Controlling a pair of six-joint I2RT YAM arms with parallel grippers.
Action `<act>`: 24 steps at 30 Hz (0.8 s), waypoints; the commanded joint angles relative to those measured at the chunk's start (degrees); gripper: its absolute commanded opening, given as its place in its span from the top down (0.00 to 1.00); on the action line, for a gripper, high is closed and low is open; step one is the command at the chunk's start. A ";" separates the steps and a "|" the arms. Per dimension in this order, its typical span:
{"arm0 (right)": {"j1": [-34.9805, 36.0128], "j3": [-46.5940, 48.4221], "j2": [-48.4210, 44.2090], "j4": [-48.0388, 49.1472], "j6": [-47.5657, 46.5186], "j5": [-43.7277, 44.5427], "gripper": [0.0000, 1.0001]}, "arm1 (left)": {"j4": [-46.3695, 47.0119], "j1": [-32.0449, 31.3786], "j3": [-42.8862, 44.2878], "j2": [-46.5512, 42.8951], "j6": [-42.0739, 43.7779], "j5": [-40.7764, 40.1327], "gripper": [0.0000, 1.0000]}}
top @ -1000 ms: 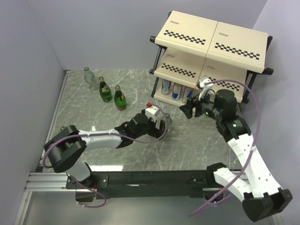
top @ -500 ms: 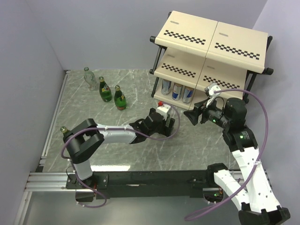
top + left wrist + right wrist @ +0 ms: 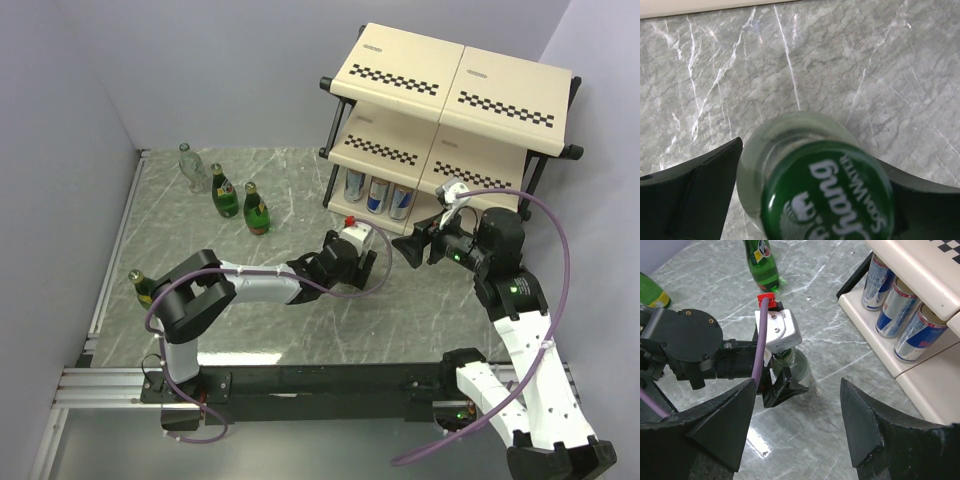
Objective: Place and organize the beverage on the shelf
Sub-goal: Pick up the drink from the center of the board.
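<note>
We see the left gripper [image 3: 359, 263] at the middle of the top view, closing on a clear bottle [image 3: 815, 180]. In the left wrist view the bottle fills the lower centre of the frame. Its green cap faces the lens, and a black finger [image 3: 690, 195] stands beside the glass at the lower left, with the other finger at the lower right. The bottle stands upright on the grey marble table [image 3: 200, 250], in the open floor in front of the shelf [image 3: 450, 75].

The right gripper [image 3: 411, 246] sits just right of centre in the top view, close to the clear bottle but not touching it, with its jaws spread wide. In the right wrist view its two dark fingers [image 3: 720, 425] rise from the lower corners. The bottle and the left gripper lie in the gap between them, further off.

The shelf takes the upper right of the top view. On the left half of its lowest board three silver-and-blue cans [image 3: 895, 302] stand in a row.

Two green bottles [image 3: 240, 203] stand side by side at the upper left of the table, and another clear bottle [image 3: 190, 166] stands just beyond them. A third green bottle [image 3: 144, 287] stands near the table's left edge.
</note>
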 commanded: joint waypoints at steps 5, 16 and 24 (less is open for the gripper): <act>-0.63 -0.26 0.22 1.19 -0.67 -0.54 0.25 | 1.58 -0.36 2.68 1.12 1.43 -2.57 0.20; -0.80 -0.35 0.48 1.19 -0.85 -0.28 0.25 | 5.63 -0.37 0.39 -2.13 5.64 2.88 0.99; -0.98 -0.35 -0.13 1.28 -1.11 0.77 0.25 | 5.19 0.25 0.30 -6.43 8.63 6.83 0.99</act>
